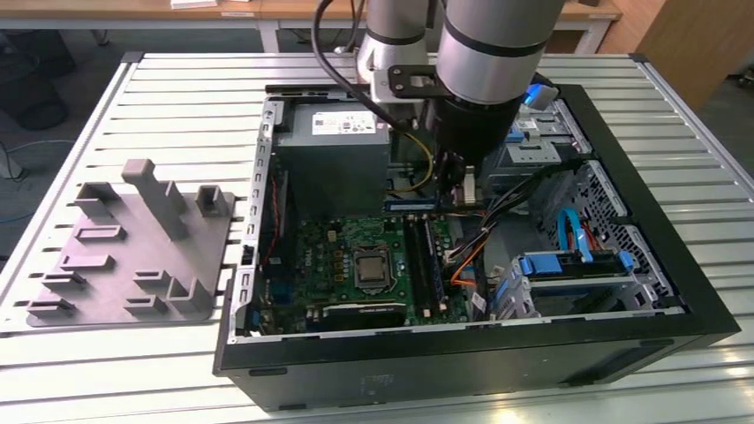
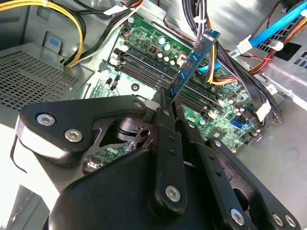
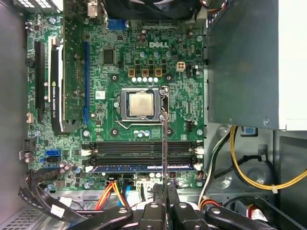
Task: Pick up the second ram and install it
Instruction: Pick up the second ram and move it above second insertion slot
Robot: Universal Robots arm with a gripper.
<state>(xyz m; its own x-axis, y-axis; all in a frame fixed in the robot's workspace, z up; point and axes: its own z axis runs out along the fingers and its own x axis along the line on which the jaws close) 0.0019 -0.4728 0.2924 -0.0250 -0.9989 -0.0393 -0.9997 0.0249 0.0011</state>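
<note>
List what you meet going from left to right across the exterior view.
In order: grey tray → processor on the board → gripper clamping the memory stick → blue drive bays.

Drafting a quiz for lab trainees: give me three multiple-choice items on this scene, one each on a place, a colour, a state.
1. The grey tray stands: A in the case; B on the table, at the exterior view's left of the case; C atop the case.
2. The second ram is: A blue; B red; C white.
3. The gripper is: A open; B shut, empty; C shut on the second ram.
B, it stands beside the case; A, blue board; C, it pinches the stick.
</note>
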